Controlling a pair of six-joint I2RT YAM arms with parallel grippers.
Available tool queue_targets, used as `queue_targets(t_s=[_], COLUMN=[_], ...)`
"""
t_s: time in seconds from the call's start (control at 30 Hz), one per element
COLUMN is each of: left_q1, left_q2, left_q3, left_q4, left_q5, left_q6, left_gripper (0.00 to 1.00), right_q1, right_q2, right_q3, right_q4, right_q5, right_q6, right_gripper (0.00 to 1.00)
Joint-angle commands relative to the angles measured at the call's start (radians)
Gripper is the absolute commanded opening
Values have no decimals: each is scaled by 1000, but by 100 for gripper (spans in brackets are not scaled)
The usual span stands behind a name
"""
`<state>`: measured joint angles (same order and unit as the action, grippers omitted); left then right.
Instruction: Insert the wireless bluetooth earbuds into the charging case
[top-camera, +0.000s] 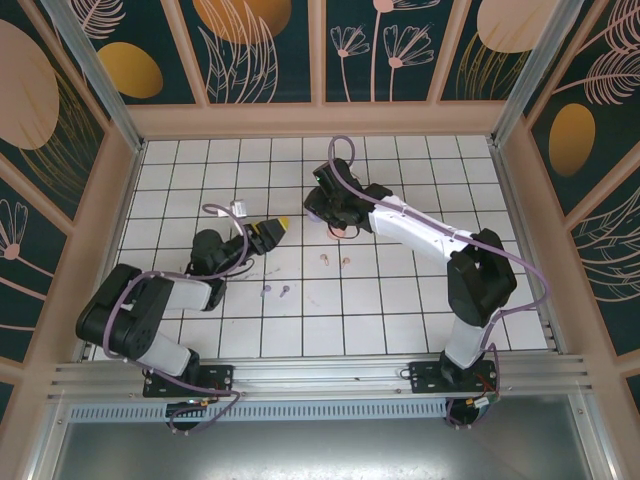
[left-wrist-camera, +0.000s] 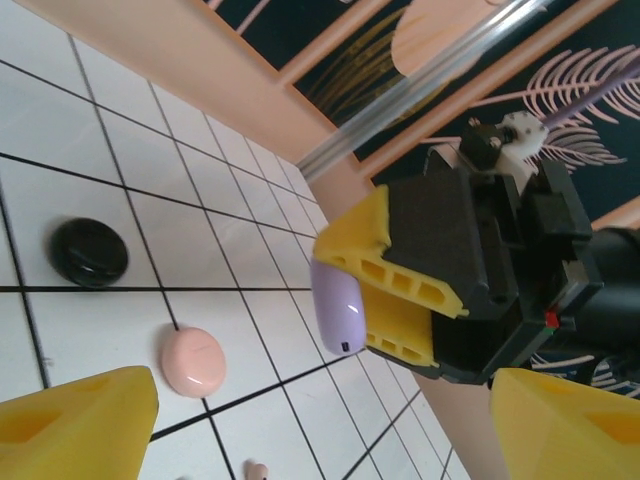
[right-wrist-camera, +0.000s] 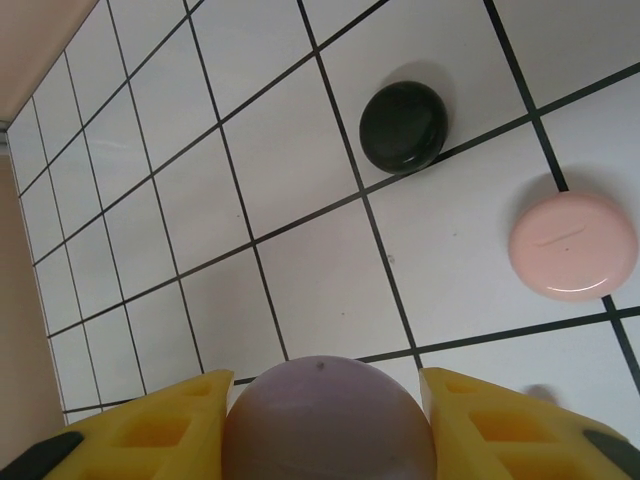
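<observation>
Left wrist: right fingers (left-wrist-camera: 385, 262) clamped on lilac case (left-wrist-camera: 338, 305), long axis near vertical in view; left fingers (left-wrist-camera: 80, 420) apart.

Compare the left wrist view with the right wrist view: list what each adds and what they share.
Left wrist: the right gripper seen from outside, the left gripper's open fingers, a pale pink earbud at the bottom edge, the patterned wall. Right wrist: that gripper's two fingers flanking the lilac case. Shared: the lilac case in the right gripper, the closed black case and pink case on the tiles.
</observation>
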<state>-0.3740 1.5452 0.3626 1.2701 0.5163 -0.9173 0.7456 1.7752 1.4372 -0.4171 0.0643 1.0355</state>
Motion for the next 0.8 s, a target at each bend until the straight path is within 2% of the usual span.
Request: queue_targets(t_s=[0.0, 0.1, 0.3, 0.77], left_q1=[-31, -51, -75, -85], left_q2=[38, 66, 117, 230], left_q3=[45, 52, 66, 140], left_q4=[126, 155, 191, 244], left_q5=[14, -2, -27, -55], left_q6=[1, -4, -10, -37], left_gripper=[79, 72, 69, 65], right_q1=[-4, -3, -2, 20], right_q2=[-23, -23, -18, -5], right_q3=[22, 14, 7, 8], right_q4=[45, 63, 97, 124], right_q5=[-25, -33, -46, -71], right_q6=[48, 75, 123, 149], right_gripper=[37, 37, 37, 36])
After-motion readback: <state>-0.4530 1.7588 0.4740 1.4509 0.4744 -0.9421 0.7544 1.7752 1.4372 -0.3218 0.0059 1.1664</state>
